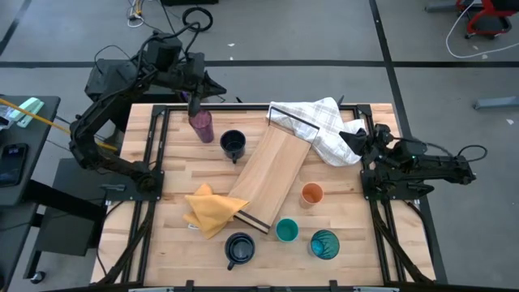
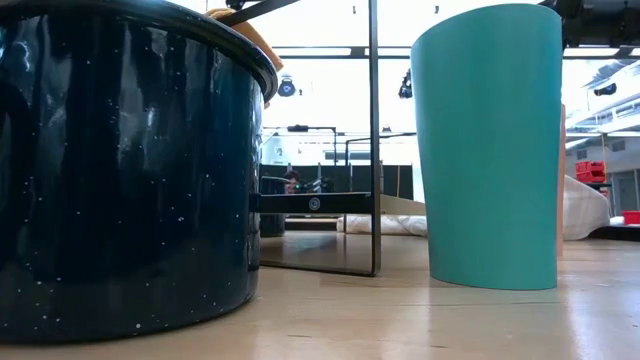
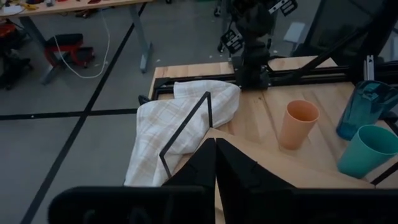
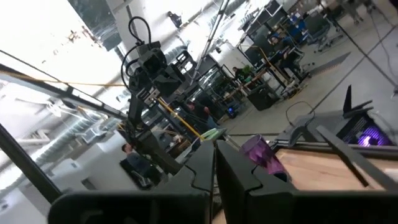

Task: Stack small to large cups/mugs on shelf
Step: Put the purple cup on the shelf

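At the table's far left, the left gripper (image 1: 195,103) sits well above the purple tumbler (image 1: 201,126), fingers pressed together; they are not touching it. Beside the tumbler stands a navy mug (image 1: 233,144). The shelf (image 1: 269,172) lies diagonally mid-table. The right gripper (image 1: 354,137), also closed, rests by the checked towel (image 1: 320,123).

Two dark jointed arms, black cables looped at bases, left pincer (image 3: 216,163) w/ matte black fingers (tapered)
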Robot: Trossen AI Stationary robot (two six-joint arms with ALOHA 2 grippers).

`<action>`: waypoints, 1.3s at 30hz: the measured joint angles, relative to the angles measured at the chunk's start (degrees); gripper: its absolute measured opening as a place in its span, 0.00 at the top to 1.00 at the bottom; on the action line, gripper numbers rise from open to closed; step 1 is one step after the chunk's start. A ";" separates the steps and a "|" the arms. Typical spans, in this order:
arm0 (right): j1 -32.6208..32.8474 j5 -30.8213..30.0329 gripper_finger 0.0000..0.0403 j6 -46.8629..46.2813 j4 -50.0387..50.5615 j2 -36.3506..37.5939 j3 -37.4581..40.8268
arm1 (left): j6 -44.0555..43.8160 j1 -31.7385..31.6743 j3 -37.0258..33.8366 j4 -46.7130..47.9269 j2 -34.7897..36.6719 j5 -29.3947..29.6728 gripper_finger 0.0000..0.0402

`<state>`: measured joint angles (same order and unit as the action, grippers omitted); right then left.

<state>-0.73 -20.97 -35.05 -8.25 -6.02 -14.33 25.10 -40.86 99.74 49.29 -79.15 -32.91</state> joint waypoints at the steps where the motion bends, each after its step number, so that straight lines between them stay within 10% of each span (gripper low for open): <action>1: 0.00 0.00 0.94 0.74 0.00 0.00 0.00 | -0.04 0.02 0.00 -0.23 0.00 0.00 0.96; 19: 0.00 3.43 0.94 6.33 3.18 -0.37 0.02 | -9.48 2.86 0.04 0.46 -2.42 1.20 0.95; 39: 0.00 7.13 0.94 4.77 5.10 -0.82 0.04 | -14.62 4.27 -0.02 32.99 -11.79 17.48 0.82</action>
<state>-0.73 -13.85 -30.28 -3.15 -6.84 -14.28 10.49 -36.59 99.72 82.28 -90.94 -15.43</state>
